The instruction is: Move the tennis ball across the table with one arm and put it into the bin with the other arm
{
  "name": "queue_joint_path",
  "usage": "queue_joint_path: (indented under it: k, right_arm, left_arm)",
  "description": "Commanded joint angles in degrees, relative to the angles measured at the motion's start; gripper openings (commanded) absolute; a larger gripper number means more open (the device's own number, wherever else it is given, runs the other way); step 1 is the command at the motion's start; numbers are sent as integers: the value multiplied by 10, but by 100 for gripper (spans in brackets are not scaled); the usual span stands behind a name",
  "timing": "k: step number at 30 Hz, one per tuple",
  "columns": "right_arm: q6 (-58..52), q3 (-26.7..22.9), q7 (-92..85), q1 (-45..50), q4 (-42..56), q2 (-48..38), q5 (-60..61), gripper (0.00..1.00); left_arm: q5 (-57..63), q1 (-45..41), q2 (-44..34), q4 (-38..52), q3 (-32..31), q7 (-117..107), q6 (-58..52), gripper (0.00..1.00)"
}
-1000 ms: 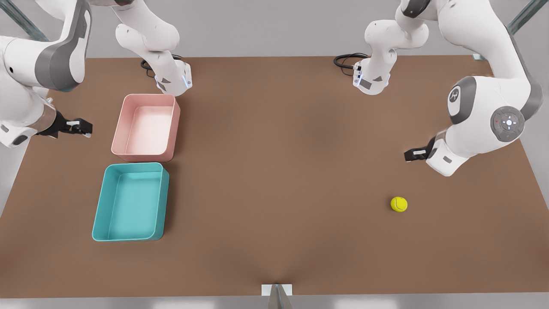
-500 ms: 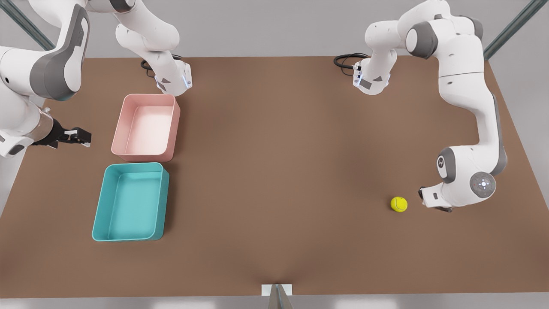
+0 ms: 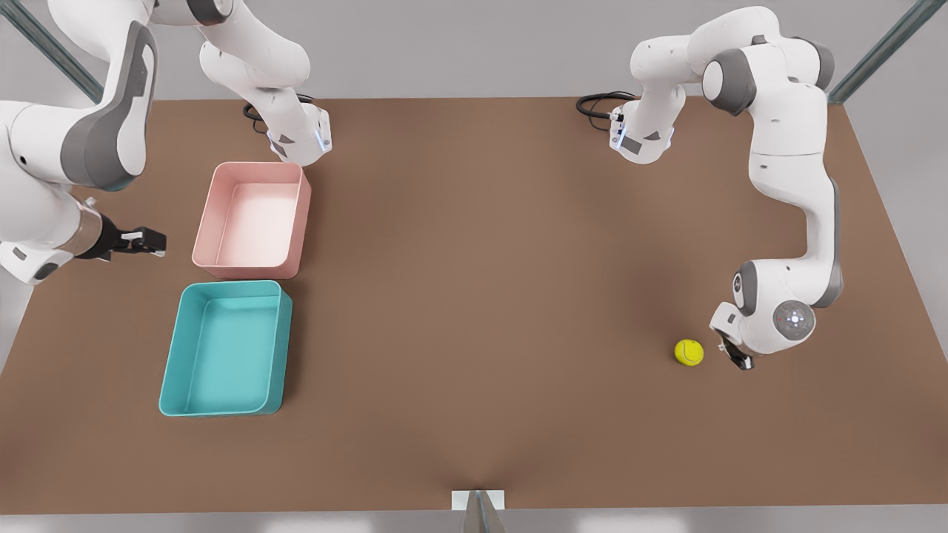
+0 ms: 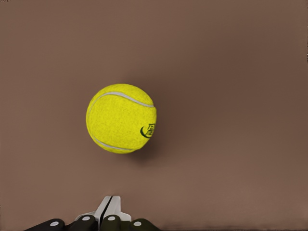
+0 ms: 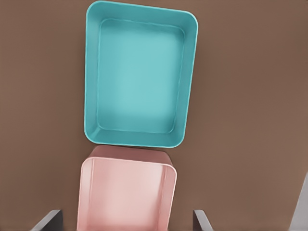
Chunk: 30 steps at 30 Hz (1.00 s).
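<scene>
Left gripper (image 3: 733, 354) fingers pressed together just beside tennis ball (image 3: 689, 352) on table (image 3: 481, 296), right gripper (image 3: 144, 243) spread wide near pink tray (image 3: 252, 216) and bin (image 3: 226, 348)

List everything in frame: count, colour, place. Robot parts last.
tennis ball: 1, yellow-green, on the table at the front view's right, free beside the left gripper.
bin: 1, teal, front view's left, nearer the camera than the pink tray.
pink tray: 1, pink, just behind the bin.
table: 1, brown, under everything.
cables: 2 black coils, at the arm bases on the far edge.
left gripper: 1, fingers shut, low beside the ball.
right gripper: 1, fingers open, waiting beside the pink tray.
</scene>
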Motion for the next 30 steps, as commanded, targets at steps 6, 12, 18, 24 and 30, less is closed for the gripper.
queue_joint_path:
  k: [6, 12, 18, 24, 30]
  right_arm:
    - [2, 0, -27, 1, 0, 0, -1, 100]
    - [3, -5, -27, 2, 0, 0, 0, 100]
    - [4, -11, -27, 2, -1, 6, 5, 100]
    - [6, -15, -27, 2, -1, 13, 9, 100]
    - [9, -16, -27, 2, 0, 13, 12, 100]
  left_arm:
    - [14, 0, 11, 0, 0, 180, 17, 21]
    - [15, -8, 30, 1, 0, 182, 30, 21]
    - [1, -102, 27, 2, 0, -11, 30, 21]
    - [-171, -170, -28, 11, -5, -453, -87, 21]
    - [-19, -149, -96, 192, 14, -592, -398, 28]
